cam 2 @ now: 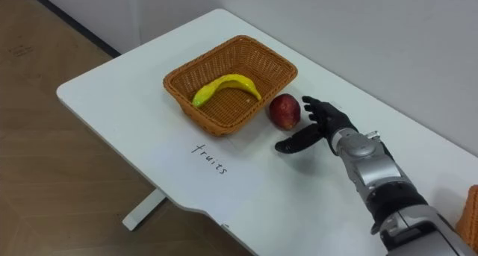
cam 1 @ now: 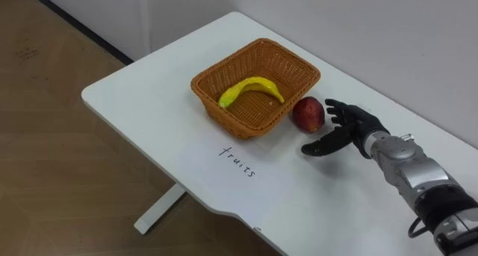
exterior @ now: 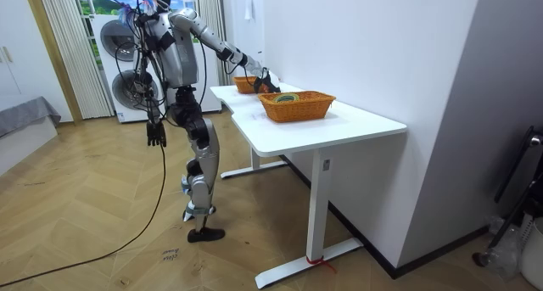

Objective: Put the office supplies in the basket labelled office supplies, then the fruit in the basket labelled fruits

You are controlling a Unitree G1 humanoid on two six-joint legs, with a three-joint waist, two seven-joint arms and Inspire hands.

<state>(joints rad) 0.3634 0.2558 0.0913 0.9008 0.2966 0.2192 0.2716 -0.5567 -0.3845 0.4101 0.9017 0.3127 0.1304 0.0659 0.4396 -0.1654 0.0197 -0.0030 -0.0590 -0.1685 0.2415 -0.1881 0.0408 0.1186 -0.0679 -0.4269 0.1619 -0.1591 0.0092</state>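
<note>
Fingers of the right hand (cam 1: 352,128) wide open, empty, tips just beside the apple (cam 1: 307,114).

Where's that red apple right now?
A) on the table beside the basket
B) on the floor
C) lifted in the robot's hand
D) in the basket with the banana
A: the apple sits on the white table just outside the basket, with the open right hand beside it.

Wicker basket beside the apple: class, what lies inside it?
One yellow banana lies inside the wicker basket. Its near wall hides a strip of the basket floor. The apple stands outside, on the table.
</note>
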